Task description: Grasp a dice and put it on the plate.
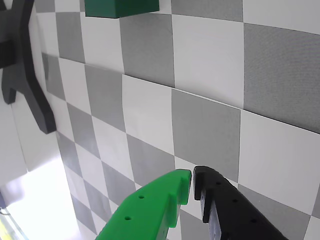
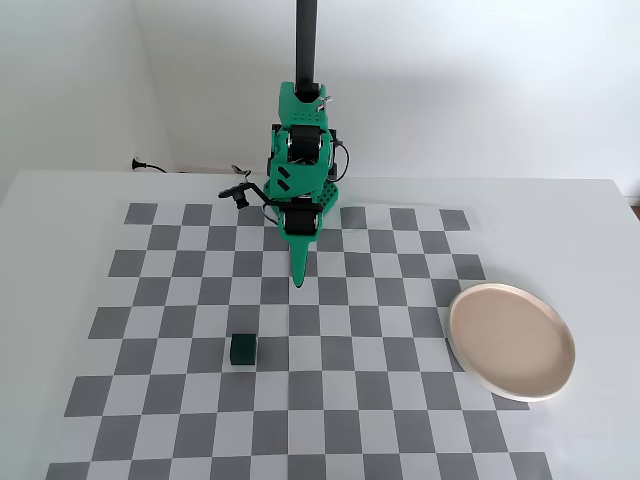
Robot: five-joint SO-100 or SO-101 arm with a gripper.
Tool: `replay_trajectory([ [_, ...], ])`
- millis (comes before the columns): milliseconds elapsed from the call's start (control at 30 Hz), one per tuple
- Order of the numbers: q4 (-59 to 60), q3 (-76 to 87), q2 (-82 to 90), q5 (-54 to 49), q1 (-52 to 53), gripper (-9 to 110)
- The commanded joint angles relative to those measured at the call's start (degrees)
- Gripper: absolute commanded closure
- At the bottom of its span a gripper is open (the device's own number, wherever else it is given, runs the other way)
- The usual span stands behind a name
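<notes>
The dice (image 2: 243, 349) is a small dark green cube on the checkered mat, left of centre in the fixed view. In the wrist view it (image 1: 120, 7) shows cut off at the top edge. The beige-pink plate (image 2: 512, 340) lies at the mat's right edge, empty. My gripper (image 2: 298, 278) hangs point-down over the mat's upper middle, low, behind and to the right of the dice. In the wrist view the gripper (image 1: 192, 181) has a green finger and a black finger almost touching, with nothing between them.
The green arm (image 2: 303, 165) rises from its base at the back of the mat. A black stand (image 1: 22, 70) shows at the left of the wrist view. The checkered mat (image 2: 330, 400) covers most of the white table.
</notes>
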Motion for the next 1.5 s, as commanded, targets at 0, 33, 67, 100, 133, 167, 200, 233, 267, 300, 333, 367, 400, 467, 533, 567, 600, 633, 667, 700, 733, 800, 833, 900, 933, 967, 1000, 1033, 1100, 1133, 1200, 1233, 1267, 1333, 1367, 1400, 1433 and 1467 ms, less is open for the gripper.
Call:
replay_trajectory([
  [0,-0.2,-0.9,1.1,-0.4,-0.4,106],
  [33,-0.2,-0.9,1.1,-0.4,-0.4,106],
  [67,-0.2,-0.9,1.1,-0.4,-0.4,106],
  [100,-0.2,-0.9,1.1,-0.4,-0.4,106],
  [133,-0.2,-0.9,1.1,-0.4,-0.4,106],
  [167,-0.2,-0.9,1.1,-0.4,-0.4,106],
  [200,-0.2,-0.9,1.1,-0.4,-0.4,106],
  [233,-0.2,-0.9,1.1,-0.4,-0.4,106],
  [267,-0.2,-0.9,1.1,-0.4,-0.4,106],
  [300,-0.2,-0.9,1.1,-0.4,-0.4,106],
  [333,-0.2,-0.9,1.1,-0.4,-0.4,106],
  [367,-0.2,-0.9,1.1,-0.4,-0.4,106],
  [400,-0.2,-0.9,1.1,-0.4,-0.4,106],
  [467,-0.2,-0.9,1.1,-0.4,-0.4,106],
  [533,-0.2,-0.9,1.1,-0.4,-0.4,106],
  [567,-0.2,-0.9,1.1,-0.4,-0.4,106],
  [600,-0.2,-0.9,1.1,-0.4,-0.4,106],
  [633,-0.2,-0.9,1.1,-0.4,-0.4,106],
  [667,-0.2,-0.9,1.1,-0.4,-0.4,106],
  [700,-0.2,-0.9,1.1,-0.4,-0.4,106],
  [733,-0.2,-0.9,1.1,-0.4,-0.4,106],
  [800,-0.2,-0.9,1.1,-0.4,-0.4,106],
  [833,-0.2,-0.9,1.1,-0.4,-0.4,106],
  [900,-0.2,-0.9,1.1,-0.4,-0.4,106],
  [933,-0.2,-0.9,1.1,-0.4,-0.4,106],
  [967,-0.2,-0.9,1.1,-0.4,-0.4,106],
  [1000,-0.2,-0.9,1.1,-0.4,-0.4,105],
  [1033,-0.2,-0.9,1.1,-0.4,-0.4,105],
  [1100,-0.2,-0.9,1.1,-0.4,-0.4,106],
  [1133,-0.2,-0.9,1.1,-0.4,-0.4,105],
  [1200,-0.2,-0.9,1.1,-0.5,-0.4,103],
  [1233,-0.2,-0.9,1.1,-0.8,-0.6,103],
  [1267,-0.2,-0.9,1.1,-1.1,-0.8,105],
  [1333,-0.2,-0.9,1.1,-1.2,-1.0,106],
  [1367,-0.2,-0.9,1.1,-1.1,-1.0,106],
  [1400,-0.2,-0.9,1.1,-1.0,-0.9,106],
  [1433,-0.2,-0.9,1.1,-0.4,-0.5,106],
  [1467,-0.2,-0.9,1.1,1.1,0.3,106],
])
